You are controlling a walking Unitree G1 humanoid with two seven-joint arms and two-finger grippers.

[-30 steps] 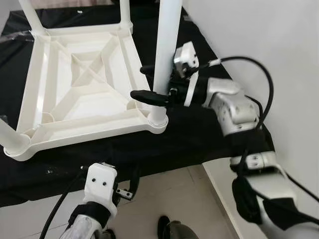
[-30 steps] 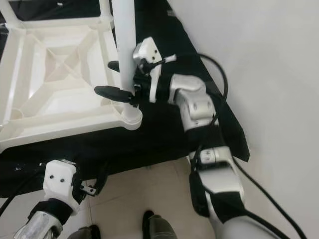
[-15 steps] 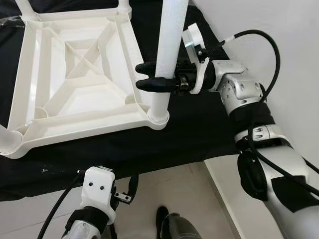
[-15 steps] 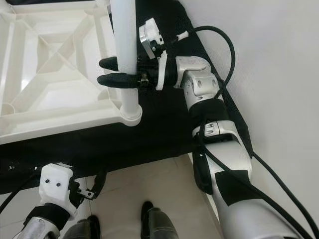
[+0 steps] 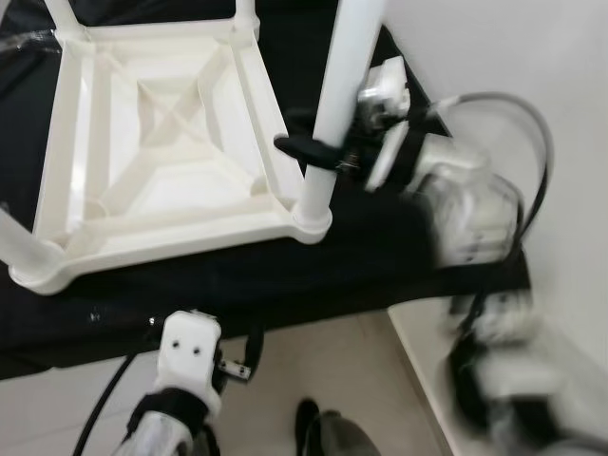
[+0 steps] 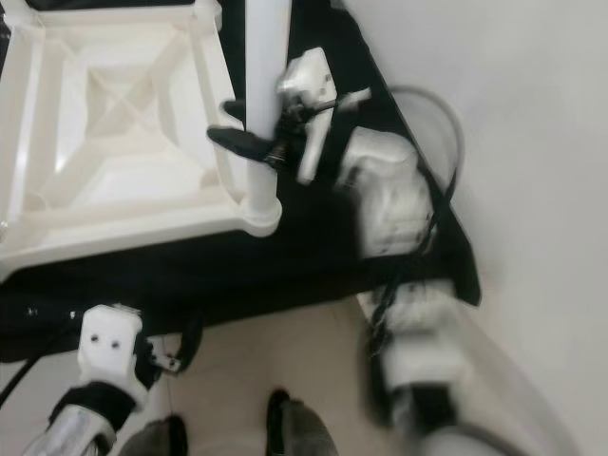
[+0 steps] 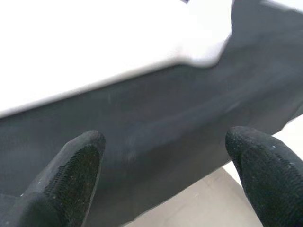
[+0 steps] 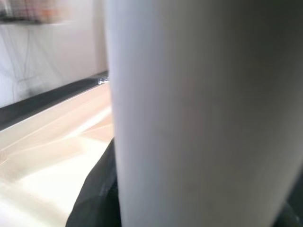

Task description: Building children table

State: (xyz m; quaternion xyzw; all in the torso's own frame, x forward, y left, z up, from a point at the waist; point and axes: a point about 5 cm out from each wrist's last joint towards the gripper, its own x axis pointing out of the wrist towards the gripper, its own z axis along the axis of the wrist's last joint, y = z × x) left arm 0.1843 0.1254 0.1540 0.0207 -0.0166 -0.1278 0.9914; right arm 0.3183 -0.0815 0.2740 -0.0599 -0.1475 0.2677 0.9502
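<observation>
A white plastic children's table (image 5: 71,142) lies upside down on a black cloth, its ribbed underside facing up. A white round leg (image 5: 340,76) stands in the near right corner socket (image 5: 312,220). My right gripper (image 5: 293,133) is shut on this leg a little above the socket, one black finger in front and one behind. The leg (image 8: 203,113) is very close in the right wrist view. My left gripper (image 7: 165,142) hangs low by the cloth's front edge, fingers (image 7: 80,156) wide apart with nothing between them.
Other legs rise at the far corners (image 5: 245,14) and at the near left corner (image 5: 19,249). The black cloth (image 5: 361,256) ends at a pale tiled floor (image 5: 313,361). A white wall (image 5: 532,57) stands close on the right. A black cable (image 5: 532,114) loops over my right arm.
My right gripper has moved a little sideways and turned. The right arm is now blurred with motion. The left arm has stayed low.
</observation>
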